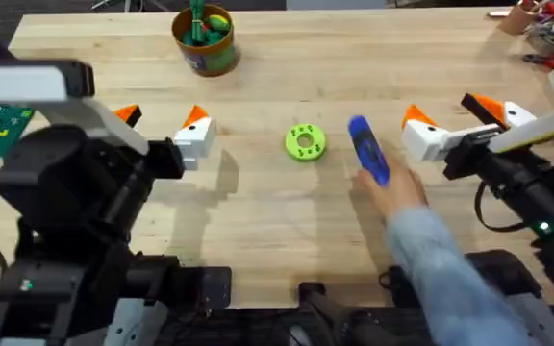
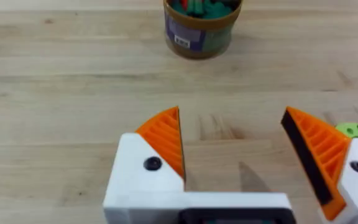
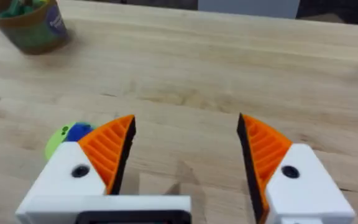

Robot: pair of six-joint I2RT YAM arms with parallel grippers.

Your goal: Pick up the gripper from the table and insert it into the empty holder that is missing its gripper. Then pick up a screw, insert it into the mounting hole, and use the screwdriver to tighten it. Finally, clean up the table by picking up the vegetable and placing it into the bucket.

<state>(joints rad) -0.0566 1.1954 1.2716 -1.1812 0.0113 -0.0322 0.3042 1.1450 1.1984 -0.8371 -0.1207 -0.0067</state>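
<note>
Your wooden table carries two arms, one bucket, one green ring-shaped disc and one screwdriver. Your left gripper sits at the left of the overhead view, its two orange-padded fingers spread apart over bare wood; the left wrist view confirms the gap holds nothing. Your right gripper rests at the right, fingers likewise parted and gripping nothing, as the right wrist view shows. A person's hand, in a grey-blue sleeve, reaches in from the near edge and touches the lower end of the blue screwdriver, which lies between the disc and your right gripper. The bucket stands upright at the far side, well apart from both grippers, with green and yellow items inside; what they are is hard to make out. The screwdriver's lower end is hidden by the hand, and its bit tip cannot be made out.
</note>
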